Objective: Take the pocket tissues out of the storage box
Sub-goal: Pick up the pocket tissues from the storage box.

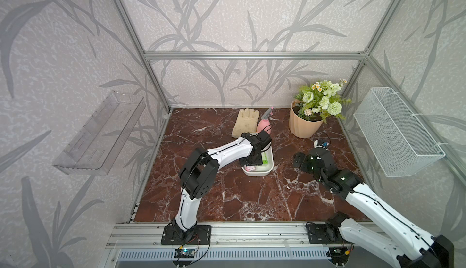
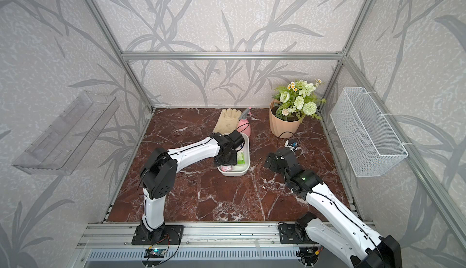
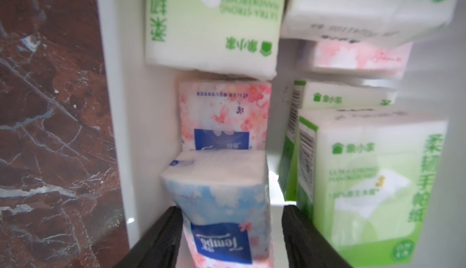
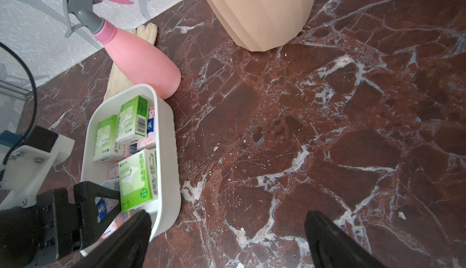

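Reaching into the storage box (image 1: 257, 174) near the middle of the marble-patterned bench (image 1: 252, 198), the left pincer (image 3: 230, 207) brackets a pink packet (image 3: 216, 191) with a dark blue label. One finger (image 3: 156, 241) lies against the packet's side and the other sits close by. Whether the pair has truly clamped it cannot be told from the left wrist view.

The rest of the pocket tissues (image 4: 137, 178) lie jumbled inside the box, with green-and-white packets (image 3: 214, 27) overlapping pink ones. None is seen on the bench. The right pincer (image 4: 227, 213) hangs spread wide and empty over bare bench just beside the box.

Each packet looks light and soft, a wad of paper in slick film that should give under pressure and could slide from a loose hold. The likeliest purchase is across the two long narrow sides, squeezed enough to dent the wrap without crushing it. Packed this closely, a neighbour may drag along or topple as one comes up.

A pink spray bottle (image 4: 141, 60) stands against the box's far end. A cream glove (image 1: 245, 123) and a flowerpot (image 1: 303, 125) sit further back.
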